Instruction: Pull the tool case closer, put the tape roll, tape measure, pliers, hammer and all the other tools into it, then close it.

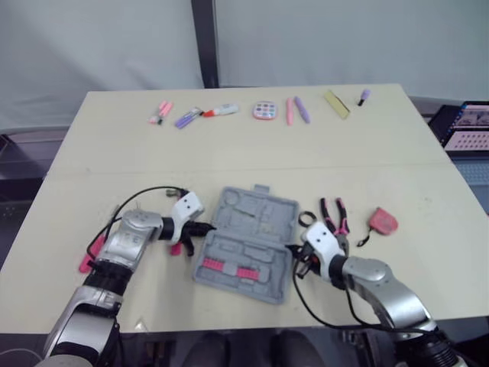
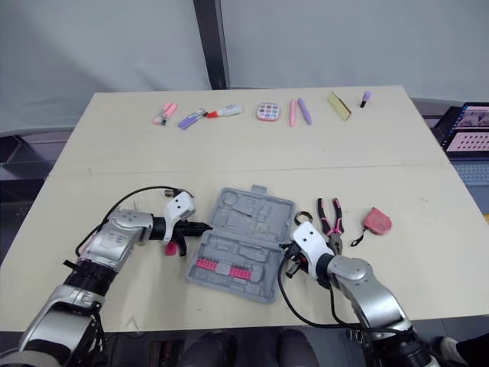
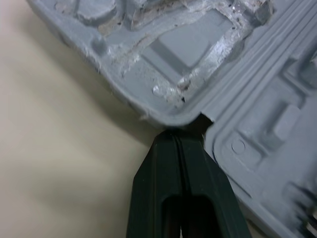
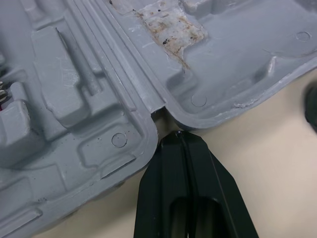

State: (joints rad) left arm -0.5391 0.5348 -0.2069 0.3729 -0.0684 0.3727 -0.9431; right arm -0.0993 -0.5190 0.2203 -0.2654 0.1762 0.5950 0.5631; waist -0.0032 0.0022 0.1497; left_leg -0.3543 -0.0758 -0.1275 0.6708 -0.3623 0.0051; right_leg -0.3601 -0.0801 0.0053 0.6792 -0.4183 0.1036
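Fig.: open case (image 1: 248, 245) lies front-centre betw. the grippers, hinge line running L–R. L gripper (image 1: 205, 227) and R gripper (image 4: 179, 139) are both pinched empty, tips at opposite hinge ends (equally near). Pull direction is likely toward robot.

Pink item (image 1: 176, 248) partly hidden by left gripper (image 1: 209, 228) | pink object (image 1: 86, 258) partly covered by left arm (image 1: 126, 243) | screen (image 1: 467, 126) cut off at right edge | far-row items (image 1: 264, 111) small but mostly identifiable
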